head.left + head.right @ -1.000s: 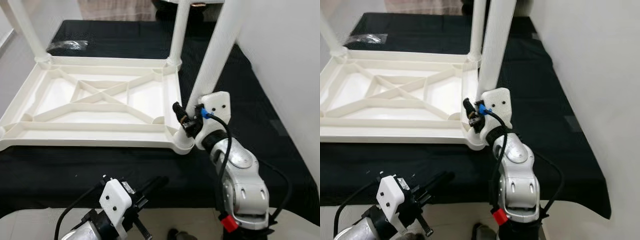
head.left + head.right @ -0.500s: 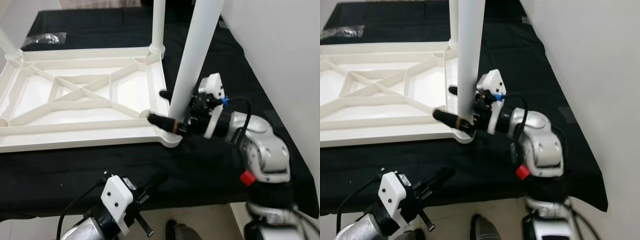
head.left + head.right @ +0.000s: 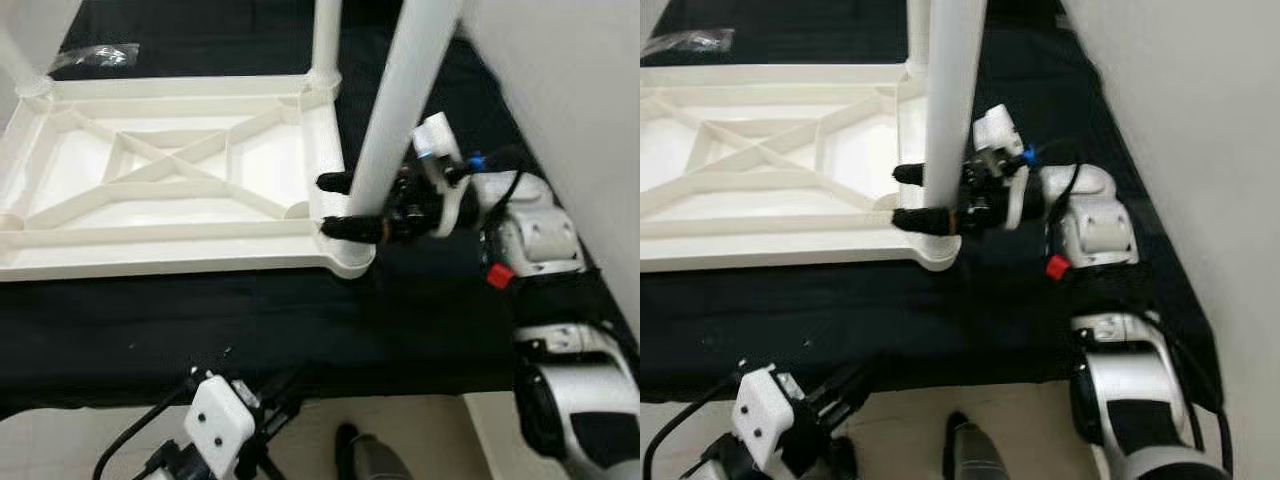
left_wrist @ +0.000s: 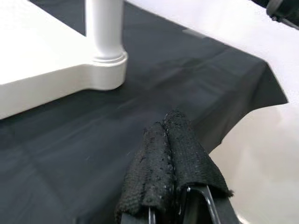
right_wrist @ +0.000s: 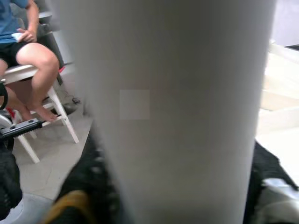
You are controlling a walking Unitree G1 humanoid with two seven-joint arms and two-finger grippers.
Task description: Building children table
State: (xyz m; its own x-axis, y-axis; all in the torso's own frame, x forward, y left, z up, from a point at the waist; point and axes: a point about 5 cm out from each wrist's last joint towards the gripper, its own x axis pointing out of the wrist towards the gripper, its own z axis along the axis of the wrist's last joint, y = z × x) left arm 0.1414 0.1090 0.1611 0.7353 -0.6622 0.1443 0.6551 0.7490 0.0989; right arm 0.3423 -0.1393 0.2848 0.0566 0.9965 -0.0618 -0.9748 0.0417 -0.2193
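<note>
**Right pincer on the near-right table leg**

The white plastic children's table (image 3: pixel 170 190) lies upside down on the black cloth-covered tabletop (image 3: pixel 200 320), its ribbed underside facing up. A white cylindrical plastic leg (image 3: pixel 400 110) stands in the corner socket nearest the robot's right side. A second white leg (image 3: pixel 327 40) stands upright in the far-right corner socket, and a third leg (image 3: pixel 18 60) rises from the far-left corner.

The right pincer (image 3: pixel 345 205) reaches in from the right, level with the tabletop. Its two black fingers (image 3: pixel 340 183) straddle the base of the near-right leg, one on each side, clenched on it just above the socket. In the right wrist view the leg (image 5: pixel 173 112) stands directly before the camera.

The left pincer (image 4: pixel 170 140) hangs low at the near edge of the tabletop, its padded fingertips pressed together and holding nothing.

A clear plastic bag (image 3: pixel 100 55) lies on the cloth beyond the far-left corner. A seated person's legs (image 5: pixel 32 60) appear in the right wrist view.
</note>
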